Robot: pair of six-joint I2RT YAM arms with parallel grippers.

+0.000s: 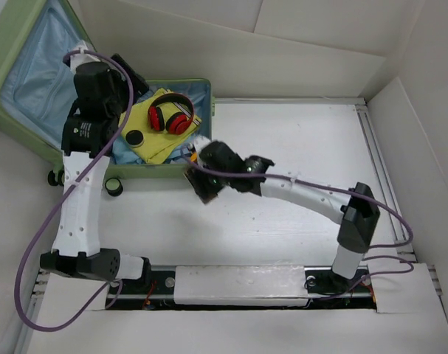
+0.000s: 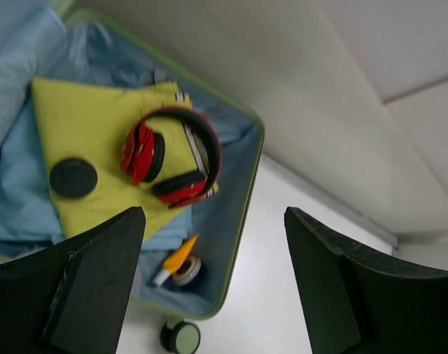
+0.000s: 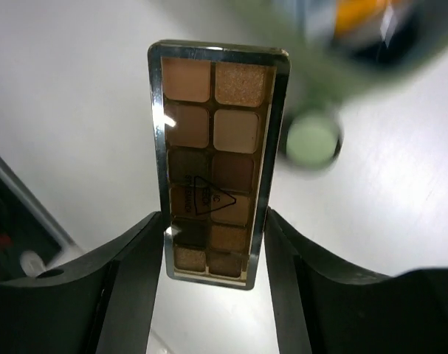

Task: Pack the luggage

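On the far left of my top view I see the luggage [image 1: 24, 136]. It is big, pale green and hard, and it lies open on the white table [image 1: 297, 147]. Its lid leans back, and the lining [image 1: 32, 74] inside is soft, crinkly blue cloth.

My left gripper [image 2: 214, 236] hangs over the open case. Its two black fingers stand wide apart and there is nothing between them.

Down in the bottom half of the case I see a flat yellow-green cloth [image 2: 76, 110], folded into a square shape. It lies on soft blue stuff (lining or clothes, I can't tell). On the cloth sit shiny red headphones [image 2: 139, 153] with a curved black and red band. Beside them on the cloth is a flat black disc [image 2: 73, 178]. Near the front wall of the case lie a thin stick with an orange part [image 2: 178, 258] and a little round thing [image 2: 188, 271], touching each other. A small wheel [image 2: 181, 338] with a pale green middle sticks out under the case.

To the right, just beside the front corner of the case, is my right gripper [image 3: 214, 225]. It holds a long, thin makeup palette [image 3: 216, 147] by its two long sides. The palette has a shiny metal edge and two rows of little squares in brown, tan and peach. Some squares sparkle.
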